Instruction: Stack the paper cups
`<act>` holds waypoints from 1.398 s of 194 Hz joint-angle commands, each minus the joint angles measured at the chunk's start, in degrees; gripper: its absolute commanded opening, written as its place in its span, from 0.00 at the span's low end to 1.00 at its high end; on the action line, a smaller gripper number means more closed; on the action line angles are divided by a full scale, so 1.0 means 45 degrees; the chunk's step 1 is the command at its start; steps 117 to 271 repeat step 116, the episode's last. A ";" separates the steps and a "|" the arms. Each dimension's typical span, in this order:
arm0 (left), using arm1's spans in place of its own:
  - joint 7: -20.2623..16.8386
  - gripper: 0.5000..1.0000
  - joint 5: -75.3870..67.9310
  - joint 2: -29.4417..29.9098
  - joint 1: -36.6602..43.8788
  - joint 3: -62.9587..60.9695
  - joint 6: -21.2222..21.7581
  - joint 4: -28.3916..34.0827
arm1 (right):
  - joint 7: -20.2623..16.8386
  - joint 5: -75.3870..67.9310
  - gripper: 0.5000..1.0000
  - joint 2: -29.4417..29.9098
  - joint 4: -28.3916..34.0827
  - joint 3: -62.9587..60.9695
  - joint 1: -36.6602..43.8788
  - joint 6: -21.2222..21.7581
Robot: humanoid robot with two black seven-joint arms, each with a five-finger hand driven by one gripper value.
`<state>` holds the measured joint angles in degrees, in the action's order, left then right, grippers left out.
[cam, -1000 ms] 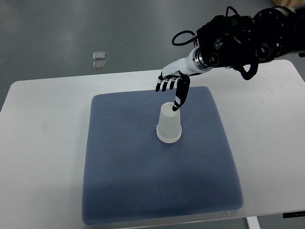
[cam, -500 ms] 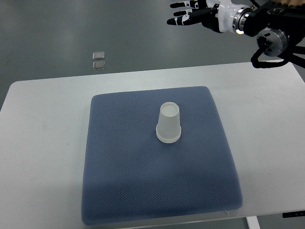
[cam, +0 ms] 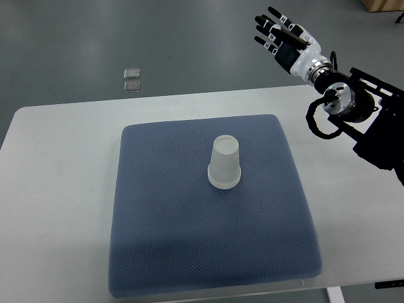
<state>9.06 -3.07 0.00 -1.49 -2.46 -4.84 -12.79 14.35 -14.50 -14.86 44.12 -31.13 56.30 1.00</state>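
1. The right hand (cam: pixel 285 39) is up in the air beyond the far edge of the table (cam: pixel 57 189), right of the middle. Its fingers are stretched out and spread, and it holds nothing. It is well apart from the cups. The left hand is not in view.
2. The cups (cam: pixel 225 163) stand upside down near the middle of the blue mat (cam: pixel 189 252), rim on the mat, upright.
3. Risk: the stack is light and stands on a soft mat. If the arm swings back low over the mat, I think a finger or the wrist can knock it over, and it may roll.
4. Risk: the mat is a little uneven, so a stack that is not seated fully could lean. I cannot tell from above how deep the cups sit in each other.
5. Count: one stack of cups. It looks like one cup from here; a double rim at the base suggests two, but I cannot be sure.
6. One mat, one table, one hand in view.
7. Two small clear squares (cam: pixel 131 80) lie on the floor beyond the table, one just beside the other.
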 commanded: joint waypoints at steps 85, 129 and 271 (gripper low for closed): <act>-0.0001 1.00 -0.0002 0.0000 -0.0001 0.0020 0.0000 -0.0146 | 0.0169 -0.0039 0.80 0.0744 -0.2149 -0.1189 -0.2062 0.3567; -0.0001 1.00 0.0017 0.0000 -0.0001 0.0020 0.0000 -0.0224 | 0.0169 -0.0020 0.85 0.0763 -0.2247 -0.1384 -0.2121 0.3587; -0.0001 1.00 0.0017 0.0000 -0.0001 0.0020 0.0000 -0.0224 | 0.0169 -0.0020 0.85 0.0763 -0.2247 -0.1384 -0.2121 0.3587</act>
